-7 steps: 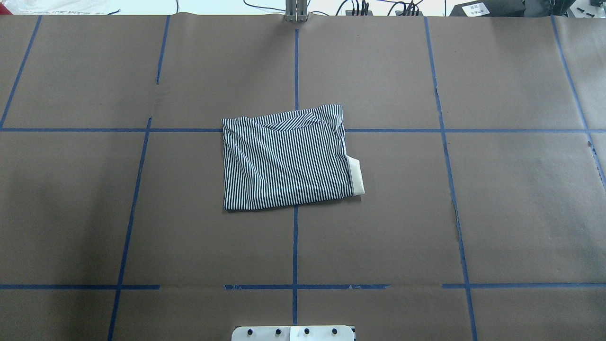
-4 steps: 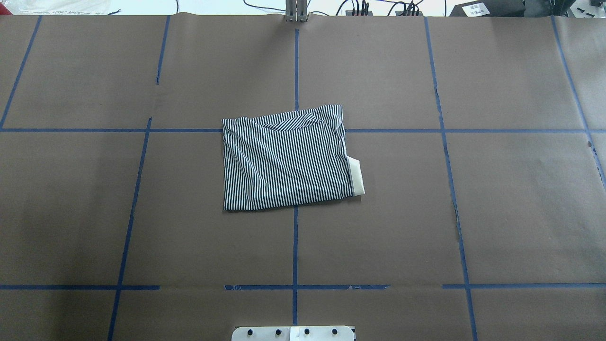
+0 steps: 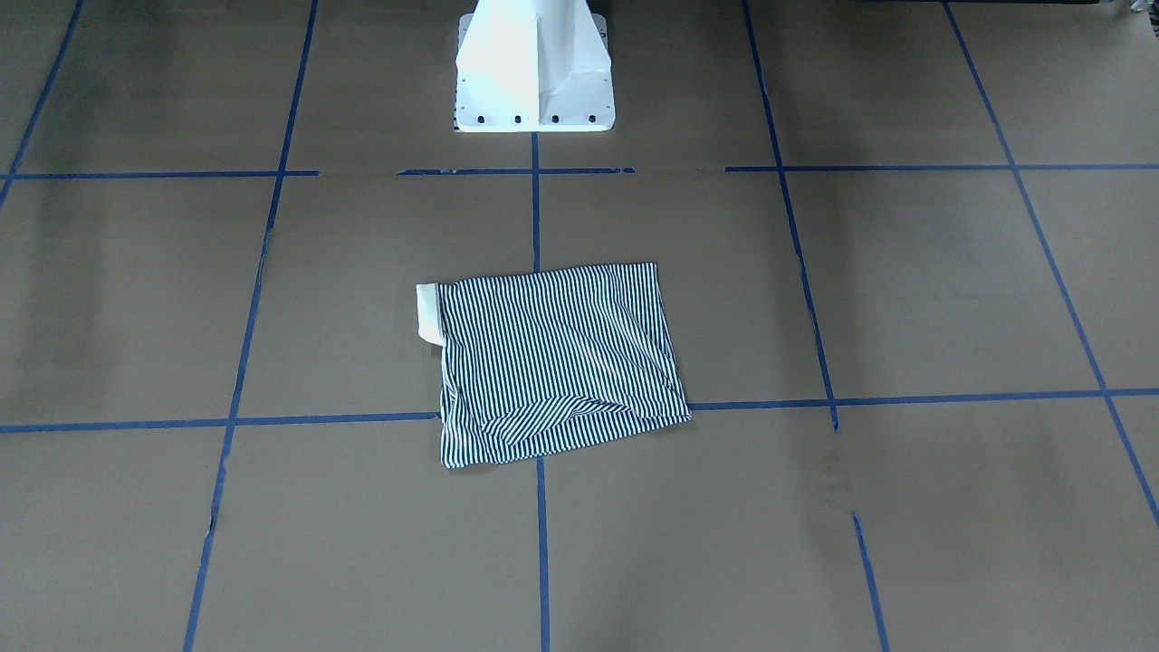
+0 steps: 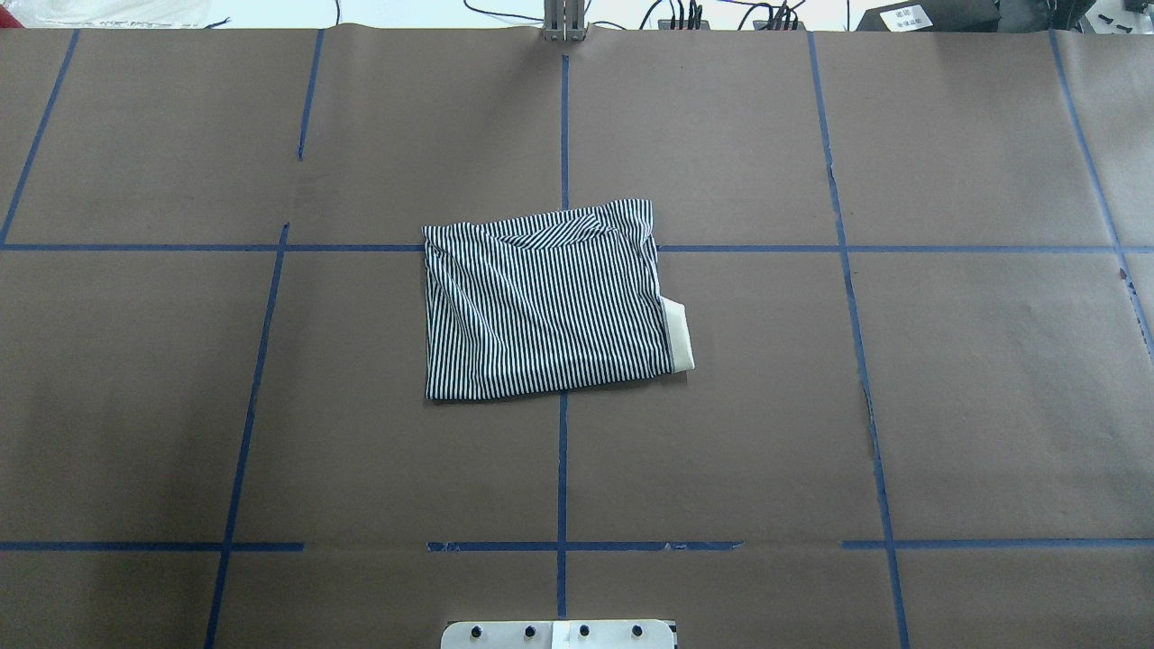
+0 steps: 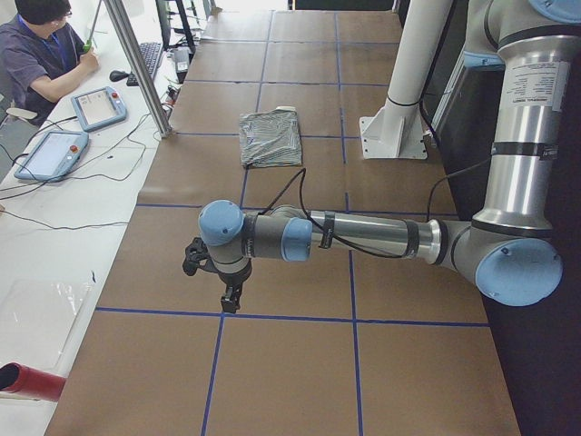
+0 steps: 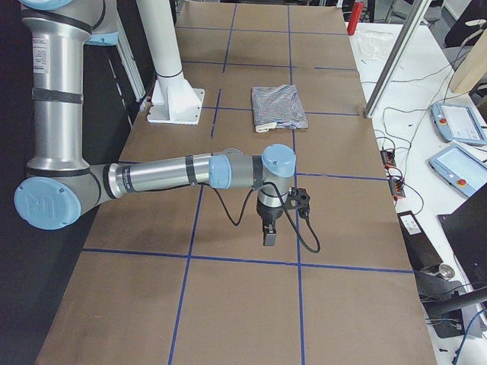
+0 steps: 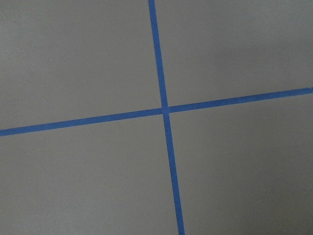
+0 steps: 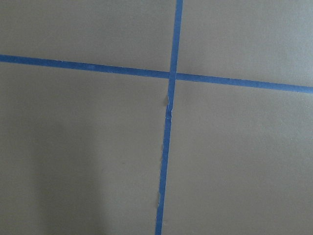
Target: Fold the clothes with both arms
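The striped polo shirt [image 4: 541,306] lies folded into a compact rectangle at the table's middle, with a cream-white collar edge [image 4: 678,335] sticking out on its right. It also shows in the front view [image 3: 557,362] and both side views [image 5: 270,138] [image 6: 278,106]. My left gripper [image 5: 231,295] hangs over bare table far from the shirt, toward the table's left end. My right gripper [image 6: 270,236] hangs likewise toward the right end. I cannot tell whether either is open or shut. Neither touches the shirt. Both wrist views show only brown paper and blue tape.
Brown paper with a blue tape grid [image 4: 563,469] covers the table. The white pedestal base [image 3: 532,68] stands at the robot's edge. An operator [image 5: 41,45] sits beyond the far side with tablets [image 5: 100,104]. A metal post [image 5: 136,64] and cables [image 6: 392,163] line that edge.
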Robot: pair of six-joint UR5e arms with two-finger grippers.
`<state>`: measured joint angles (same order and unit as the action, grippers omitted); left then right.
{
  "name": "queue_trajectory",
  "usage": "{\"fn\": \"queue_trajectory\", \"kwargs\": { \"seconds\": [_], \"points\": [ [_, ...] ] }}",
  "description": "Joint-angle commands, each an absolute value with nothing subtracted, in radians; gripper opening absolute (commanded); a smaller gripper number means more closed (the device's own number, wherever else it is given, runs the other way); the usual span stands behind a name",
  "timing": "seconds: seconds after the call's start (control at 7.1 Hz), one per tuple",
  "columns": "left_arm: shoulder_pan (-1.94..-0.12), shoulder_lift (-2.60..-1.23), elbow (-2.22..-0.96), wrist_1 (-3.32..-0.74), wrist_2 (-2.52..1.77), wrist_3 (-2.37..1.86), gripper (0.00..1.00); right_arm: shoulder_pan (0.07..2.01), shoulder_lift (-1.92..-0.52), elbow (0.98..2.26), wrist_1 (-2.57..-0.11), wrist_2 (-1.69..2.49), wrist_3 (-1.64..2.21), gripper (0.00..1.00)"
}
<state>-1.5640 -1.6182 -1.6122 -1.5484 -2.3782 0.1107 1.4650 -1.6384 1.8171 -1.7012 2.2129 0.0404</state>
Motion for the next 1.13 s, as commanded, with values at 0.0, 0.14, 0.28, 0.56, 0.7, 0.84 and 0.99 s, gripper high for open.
{"fn": "queue_trajectory", "kwargs": {
  "seconds": [0.0,0.14,0.28,0.56,0.7,0.84,0.99],
  "points": [
    [-1.560,-1.617,-1.609,-1.563,-2.384,0.117,1.00,1.466,-1.641,1.825,-1.701,2.209,0.038,1.00],
    [-1.559,-1.618,-1.621,-1.563,-2.381,0.114,1.00,1.466,-1.638,1.830,-1.701,2.192,0.029,1.00],
    [-1.557,-1.617,-1.615,-1.563,-2.379,0.114,1.00,1.463,-1.635,1.797,-1.700,2.175,0.037,1.00],
    [-1.557,-1.614,-1.621,-1.565,-2.388,0.115,1.00,1.465,-1.687,1.773,-1.681,2.207,0.038,1.00],
    [-1.557,-1.614,-1.620,-1.565,-2.387,0.114,1.00,1.466,-1.715,1.763,-1.625,2.251,0.043,1.00],
    [-1.557,-1.612,-1.620,-1.563,-2.384,0.110,1.00,1.468,-1.732,1.764,-1.609,2.275,0.041,1.00],
    [-1.557,-1.612,-1.618,-1.563,-2.381,0.110,1.00,1.473,-1.732,1.769,-1.608,2.273,0.040,1.00]
  ]
}}
